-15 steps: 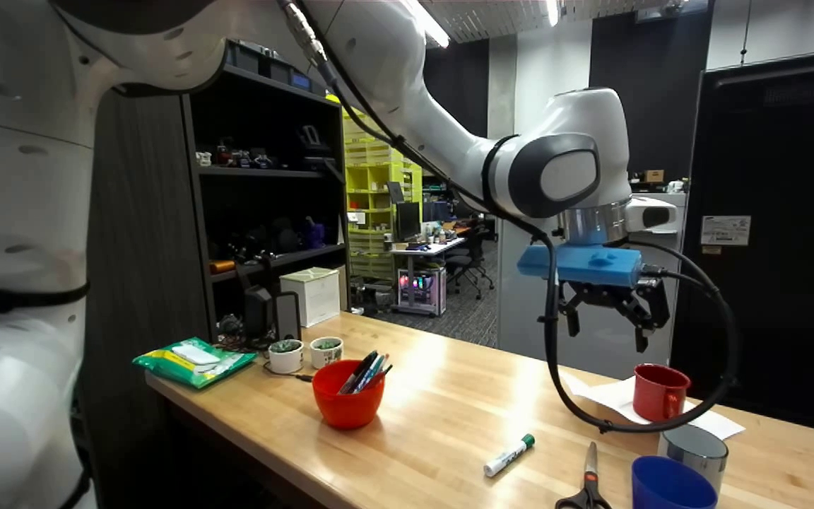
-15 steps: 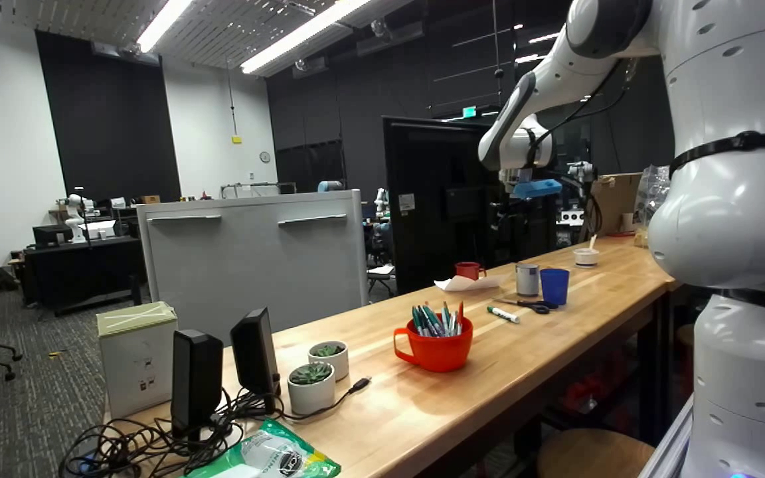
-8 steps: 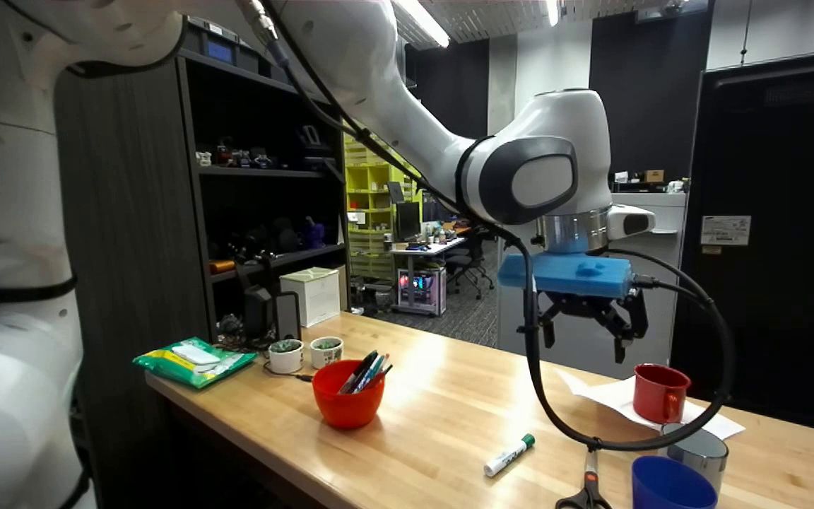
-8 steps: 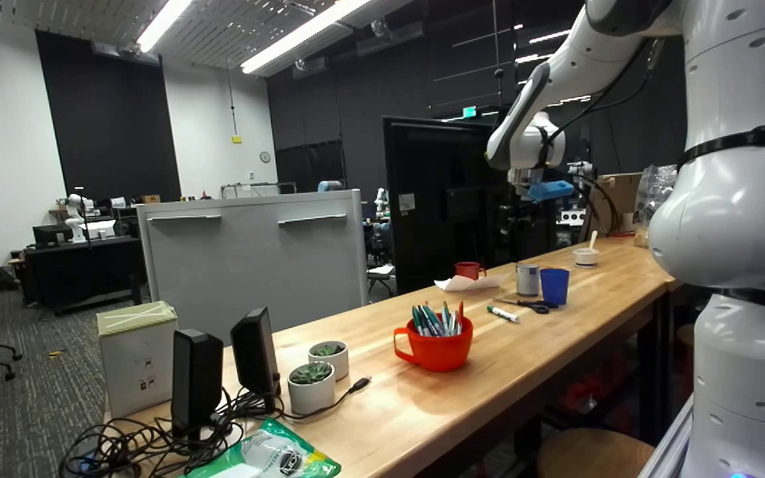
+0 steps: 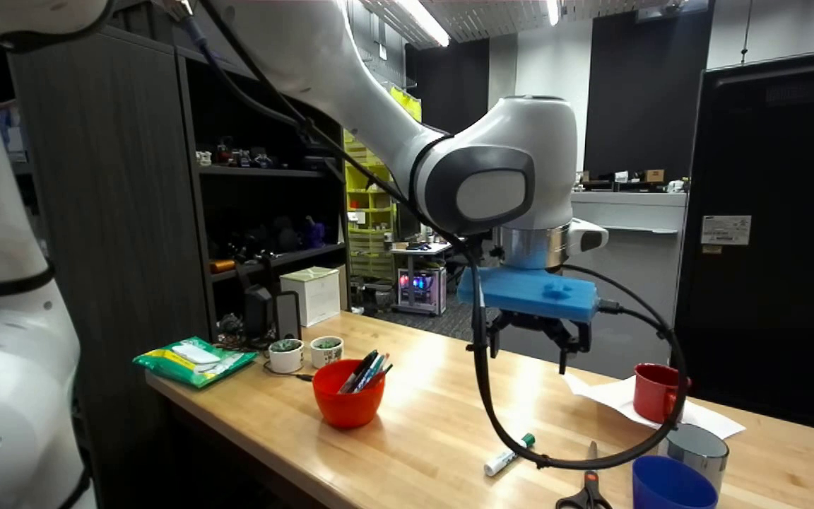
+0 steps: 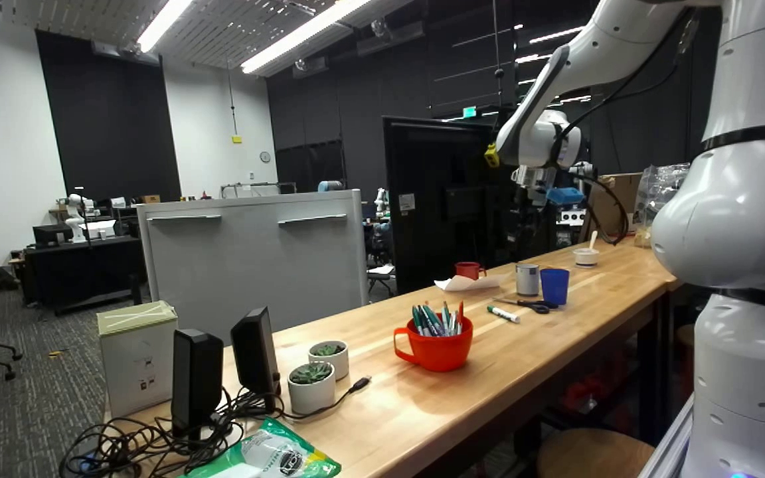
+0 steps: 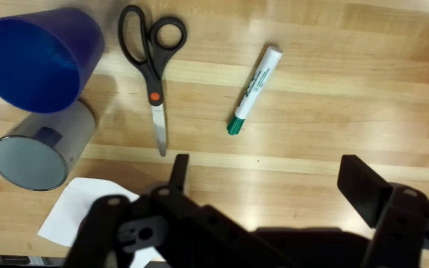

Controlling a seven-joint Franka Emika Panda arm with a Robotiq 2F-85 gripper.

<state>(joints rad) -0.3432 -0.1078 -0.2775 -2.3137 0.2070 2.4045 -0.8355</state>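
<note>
My gripper (image 5: 528,360) is open and empty above the wooden table, apart from everything on it. In the wrist view its fingers (image 7: 264,175) stand wide with bare wood between them. A white marker with a green cap (image 7: 255,85) lies beyond the fingertips, and scissors with black handles (image 7: 155,74) lie left of it. The scissor tip shows close to the left finger in the picture. A blue cup (image 7: 84,41) and a grey metal can (image 7: 30,162) stand at the left. White paper (image 7: 84,201) is partly hidden by the left finger. A red mug (image 5: 654,396) stands on the paper.
An orange-red cup with several pens (image 5: 347,410) stands mid-table. Two potted succulents (image 6: 311,392), black speakers (image 6: 196,378), tangled cables, a white box (image 6: 137,358) and a green packet (image 5: 195,364) are at one end. A small white bowl (image 6: 586,257) is at the far end. A cable loops below the gripper.
My gripper has moved left and down in an exterior view, lower over the table and away from above the red mug. It stays open. The objects on the table have not moved.
</note>
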